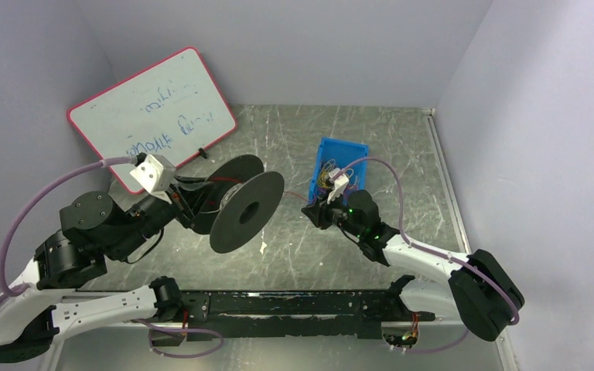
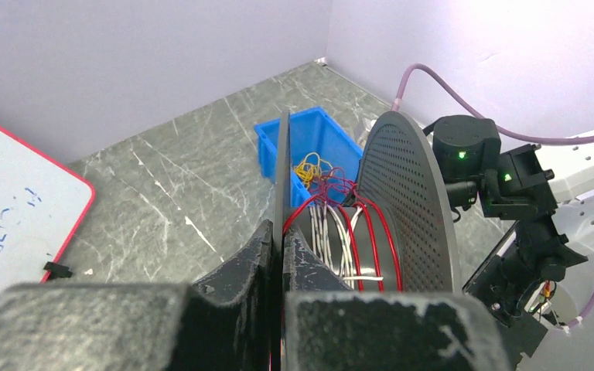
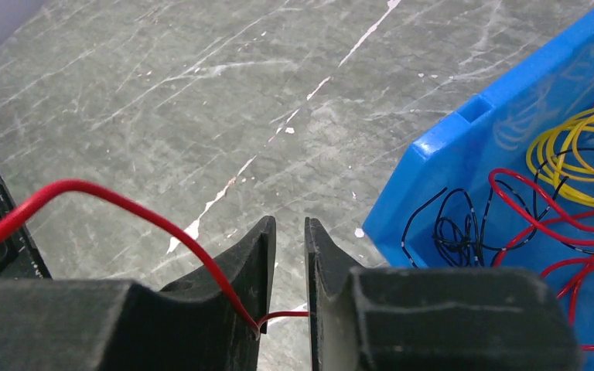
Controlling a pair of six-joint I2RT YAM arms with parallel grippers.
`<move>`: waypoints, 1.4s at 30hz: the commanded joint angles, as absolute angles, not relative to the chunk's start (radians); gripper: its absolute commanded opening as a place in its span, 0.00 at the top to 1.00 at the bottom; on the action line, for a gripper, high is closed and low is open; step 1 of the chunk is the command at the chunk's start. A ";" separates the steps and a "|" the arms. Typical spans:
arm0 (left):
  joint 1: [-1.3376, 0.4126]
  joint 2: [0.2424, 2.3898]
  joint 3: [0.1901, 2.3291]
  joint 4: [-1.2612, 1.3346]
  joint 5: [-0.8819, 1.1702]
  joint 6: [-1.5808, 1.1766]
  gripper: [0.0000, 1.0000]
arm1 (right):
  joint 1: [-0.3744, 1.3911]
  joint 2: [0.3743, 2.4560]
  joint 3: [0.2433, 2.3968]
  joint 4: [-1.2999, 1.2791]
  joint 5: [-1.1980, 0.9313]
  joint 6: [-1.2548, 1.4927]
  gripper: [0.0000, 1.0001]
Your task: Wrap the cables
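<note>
A black spool [image 1: 246, 210] hangs tilted above the table, and my left gripper [image 1: 193, 202] is shut on the rim of its near flange. The left wrist view shows my left gripper [image 2: 282, 232] pinching that thin flange, with red cable [image 2: 371, 239] and white wire wound around the core. The thin red cable [image 1: 290, 195] runs from the spool to my right gripper [image 1: 311, 210]. In the right wrist view my right gripper [image 3: 290, 224] stands slightly open. The red cable [image 3: 124, 199] arcs over the left finger and crosses the gap low between the jaws, unpinched.
A blue bin [image 1: 353, 148] just behind my right gripper holds a tangle of yellow, black and red wires [image 3: 580, 139]. A red-framed whiteboard [image 1: 155, 116] leans at the back left. Walls close in the table on three sides.
</note>
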State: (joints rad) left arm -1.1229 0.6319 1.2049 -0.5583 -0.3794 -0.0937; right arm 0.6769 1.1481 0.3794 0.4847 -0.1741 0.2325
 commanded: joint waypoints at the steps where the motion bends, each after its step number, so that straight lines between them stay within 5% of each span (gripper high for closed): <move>1: -1.128 0.637 1.235 -0.443 -0.416 -0.100 0.93 | 0.670 1.117 0.366 0.487 -0.175 0.257 0.77; 6: -1.127 0.637 1.242 -0.419 -0.442 -0.099 0.93 | 0.673 1.104 0.344 0.506 -0.203 0.275 1.00; 14: -1.128 0.633 1.232 -0.326 -0.552 -0.121 0.93 | 0.736 1.133 0.267 0.619 -0.202 0.349 1.00; 24: -1.127 0.688 1.211 -0.207 -0.756 -0.148 0.93 | 1.038 1.336 0.277 0.748 -0.015 0.429 1.00; 42: -1.127 0.871 1.076 -0.213 -1.010 -0.128 0.93 | 1.312 1.333 0.560 0.509 0.202 0.355 1.00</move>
State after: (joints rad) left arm -1.1248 0.8413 1.0878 -0.2955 -0.8879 -0.1127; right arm 1.2766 1.3720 0.4770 0.5949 0.1314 0.3939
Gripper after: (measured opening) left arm 0.085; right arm 0.008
